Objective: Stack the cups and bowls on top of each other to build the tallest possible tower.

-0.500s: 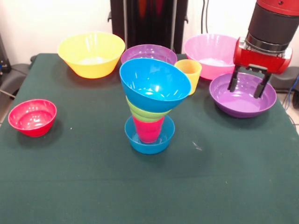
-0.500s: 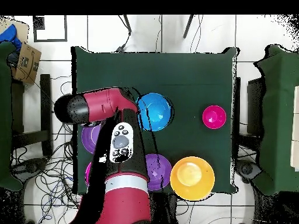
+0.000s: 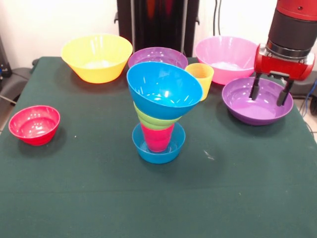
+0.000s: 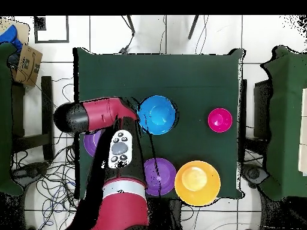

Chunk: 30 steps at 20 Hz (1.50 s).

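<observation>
Tower stands mid-table: small blue bowl as base, red cup in it, lime green bowl on the cup, medium blue bowl on top & visibly tilted toward cam. Looks like weakest pt – top bowl wider than all under it, seated off-level

Gripper hangs over the purple bowl at pic right, fingers spread apart, nothing betw them, tips still above bowl rim. Overhead: arm covers most of that bowl, only a purple edge shows

Loose pcs: yellow cup just behind tower, second purple bowl, large yellow bowl & pink bowl along far side, small red bowl alone at pic left

Risks, my read:
- pinch on thin glossy rim may slip → bowl drops or swings on lift
- purple bowl touches or nearly touches pink bowl; lift could nudge it
- carry path to tower passes yellow cup; a knock sends it into the stack
- setting a wide bowl on the tilted blue one adds wt off-centre → top slides, whole tower goes over
- narrow red cup in the base gives little margin vs any side push on release
</observation>
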{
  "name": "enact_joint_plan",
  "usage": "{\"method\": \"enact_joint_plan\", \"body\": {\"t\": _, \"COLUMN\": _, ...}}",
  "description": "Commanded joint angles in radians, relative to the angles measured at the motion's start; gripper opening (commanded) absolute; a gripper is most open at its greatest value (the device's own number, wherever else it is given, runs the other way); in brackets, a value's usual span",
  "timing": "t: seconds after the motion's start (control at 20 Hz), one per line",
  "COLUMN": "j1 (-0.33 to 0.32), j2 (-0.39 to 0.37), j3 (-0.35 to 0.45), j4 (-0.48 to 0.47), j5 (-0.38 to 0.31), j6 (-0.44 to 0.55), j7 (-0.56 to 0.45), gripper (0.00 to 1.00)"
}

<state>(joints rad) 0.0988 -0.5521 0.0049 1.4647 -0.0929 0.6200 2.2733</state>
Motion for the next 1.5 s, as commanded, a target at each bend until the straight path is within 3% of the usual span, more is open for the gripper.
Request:
{"method": "enact_joint_plan", "body": {"t": 0.05, "j1": 0.033, "j2": 0.028, "j3": 0.038, "j4": 0.123, "j5": 0.057, "j6": -0.114, "j7": 0.21, "gripper": 1.0}}
{"method": "enact_joint_plan", "body": {"t": 0.85, "j1": 0.096, "j2": 0.064, "j3": 0.005, "j4": 0.199, "j5": 0.167, "j6": -0.285, "j7": 0.222, "gripper": 1.0}}
{"method": "enact_joint_plan", "body": {"t": 1.5, "j1": 0.229, "j2": 0.177, "j3": -0.172, "j4": 0.124, "j5": 0.249, "j6": -0.335, "j7": 0.282, "gripper": 1.0}}
